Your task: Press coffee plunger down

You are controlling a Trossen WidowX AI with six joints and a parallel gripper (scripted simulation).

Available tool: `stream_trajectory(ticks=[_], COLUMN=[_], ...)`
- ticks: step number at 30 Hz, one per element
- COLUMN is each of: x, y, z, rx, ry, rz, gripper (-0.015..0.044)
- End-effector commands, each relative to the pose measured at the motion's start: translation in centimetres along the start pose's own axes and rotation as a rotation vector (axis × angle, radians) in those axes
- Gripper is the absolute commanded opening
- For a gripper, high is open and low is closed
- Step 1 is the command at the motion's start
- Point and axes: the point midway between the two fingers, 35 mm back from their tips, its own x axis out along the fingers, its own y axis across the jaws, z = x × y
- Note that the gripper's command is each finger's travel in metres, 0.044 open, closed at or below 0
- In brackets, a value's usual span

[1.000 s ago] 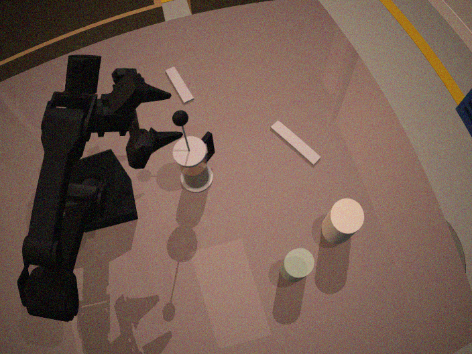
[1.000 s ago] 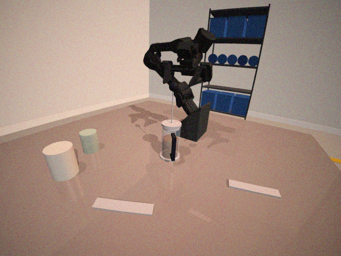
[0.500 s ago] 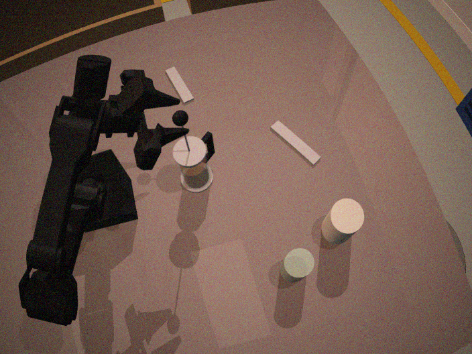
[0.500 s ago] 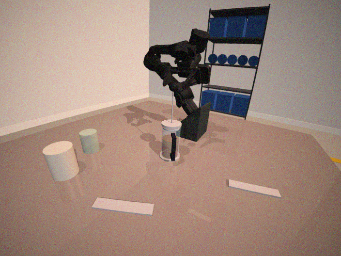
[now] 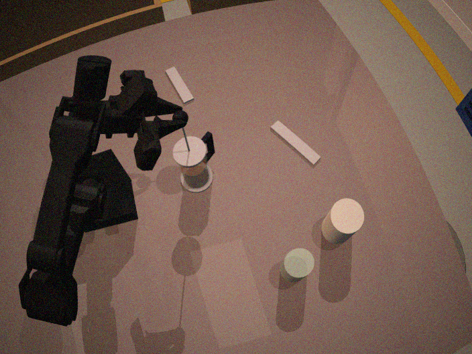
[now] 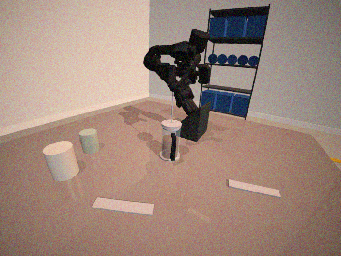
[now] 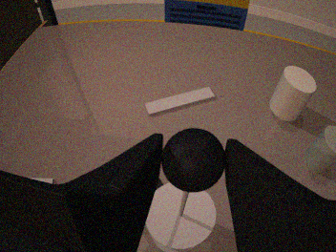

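The coffee press stands upright on the table, with a white lid and a black handle. Its thin plunger rod stands far out above the lid. The round black plunger knob is at the top of the rod. My gripper is shut on the knob, with one fingertip on each side of it in the wrist view. In the exterior view the knob and fingertips are hard to tell from the dark arm.
A cream cylinder and a smaller green cylinder stand away from the press. Two flat white bars lie on the table, one bar and another bar.
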Motion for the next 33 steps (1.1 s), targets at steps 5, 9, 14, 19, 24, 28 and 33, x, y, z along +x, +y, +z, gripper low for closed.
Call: stream_trajectory(ticks=[5, 9, 14, 19, 24, 28, 33], x=[0.3, 0.8, 1.3, 1.8, 2.3, 2.7, 3.2], y=[0.1, 0.3, 0.5, 0.6, 0.8, 0.9, 1.0], z=[-0.4, -0.9, -1.5, -2.2, -2.8, -3.3, -3.9], rx=[0.0, 0.0, 0.001, 0.002, 0.002, 0.002, 0.003], ry=[0.003, 0.006, 0.009, 0.011, 0.013, 0.014, 0.015], rz=[0.004, 0.006, 0.008, 0.009, 0.011, 0.012, 0.013], gripper=[0.0118, 0.0118, 0.0118, 0.0118, 0.0118, 0.0118, 0.0118])
